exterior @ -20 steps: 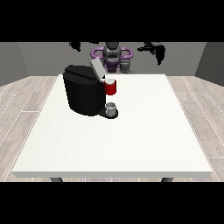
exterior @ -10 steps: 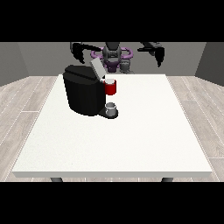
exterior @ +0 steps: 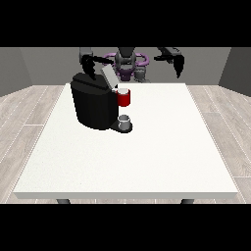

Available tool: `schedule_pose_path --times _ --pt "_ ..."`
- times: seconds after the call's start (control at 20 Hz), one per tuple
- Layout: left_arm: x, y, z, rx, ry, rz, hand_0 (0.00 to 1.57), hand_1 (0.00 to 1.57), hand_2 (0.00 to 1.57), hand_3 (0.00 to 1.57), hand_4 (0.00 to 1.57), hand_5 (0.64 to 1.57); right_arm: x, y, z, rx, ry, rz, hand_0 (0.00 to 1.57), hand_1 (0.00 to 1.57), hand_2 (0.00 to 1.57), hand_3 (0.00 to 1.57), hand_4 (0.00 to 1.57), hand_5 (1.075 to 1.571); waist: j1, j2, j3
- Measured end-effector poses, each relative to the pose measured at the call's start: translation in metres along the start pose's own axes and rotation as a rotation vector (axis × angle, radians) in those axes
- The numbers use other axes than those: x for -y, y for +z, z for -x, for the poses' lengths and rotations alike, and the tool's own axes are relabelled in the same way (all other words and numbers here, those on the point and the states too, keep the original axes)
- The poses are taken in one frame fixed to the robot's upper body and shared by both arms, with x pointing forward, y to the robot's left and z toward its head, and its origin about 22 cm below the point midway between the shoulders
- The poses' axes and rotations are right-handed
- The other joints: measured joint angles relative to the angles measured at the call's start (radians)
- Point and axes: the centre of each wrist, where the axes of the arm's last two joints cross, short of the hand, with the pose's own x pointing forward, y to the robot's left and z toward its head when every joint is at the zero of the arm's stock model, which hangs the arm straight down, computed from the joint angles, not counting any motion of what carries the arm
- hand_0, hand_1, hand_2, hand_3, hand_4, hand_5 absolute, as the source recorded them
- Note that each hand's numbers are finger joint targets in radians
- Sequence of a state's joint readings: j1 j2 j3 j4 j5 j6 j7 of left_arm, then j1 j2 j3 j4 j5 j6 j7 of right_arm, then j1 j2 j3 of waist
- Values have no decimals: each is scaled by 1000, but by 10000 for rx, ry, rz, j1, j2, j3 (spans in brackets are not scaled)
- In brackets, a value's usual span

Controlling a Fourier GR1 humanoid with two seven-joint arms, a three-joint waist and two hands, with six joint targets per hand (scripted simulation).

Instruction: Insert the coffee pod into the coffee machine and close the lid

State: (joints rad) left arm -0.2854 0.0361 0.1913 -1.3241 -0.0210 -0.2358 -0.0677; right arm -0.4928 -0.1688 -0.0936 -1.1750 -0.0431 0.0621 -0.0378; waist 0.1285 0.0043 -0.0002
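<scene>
Above coffee machine, lid raised, view's-left hand; both hands' fingers state unclear.

The hand at the view's left is the main mover here: a second ago it was hanging back up near the robot's shoulder, now it's come down and sits right above the back of the coffee machine, just beside the raised lid. The hand at the view's right has dropped a bit lower too, fingers pointing down.
</scene>
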Motion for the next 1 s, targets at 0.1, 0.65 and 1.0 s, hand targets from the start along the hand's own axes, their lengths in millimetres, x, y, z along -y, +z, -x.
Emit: schedule_pose_path --times 0.1,0.65,1.0 --pt "-9 3 -2 -19 -49 -97 0 0 0 0 0 1571 -4 -4 -3 10 148 -193 0 0 0 0 0 1571 -86 23 -6" --pt "-12 7 -13 397 -156 -314 0 0 0 0 0 1571 -12 -26 -15 525 516 -368 0 0 0 0 0 1571 -63 431 -52" --pt "-19 10 -12 341 -273 -310 0 0 0 0 0 1571 -23 -37 -24 764 598 -531 0 0 0 0 0 1571 0 550 -29"
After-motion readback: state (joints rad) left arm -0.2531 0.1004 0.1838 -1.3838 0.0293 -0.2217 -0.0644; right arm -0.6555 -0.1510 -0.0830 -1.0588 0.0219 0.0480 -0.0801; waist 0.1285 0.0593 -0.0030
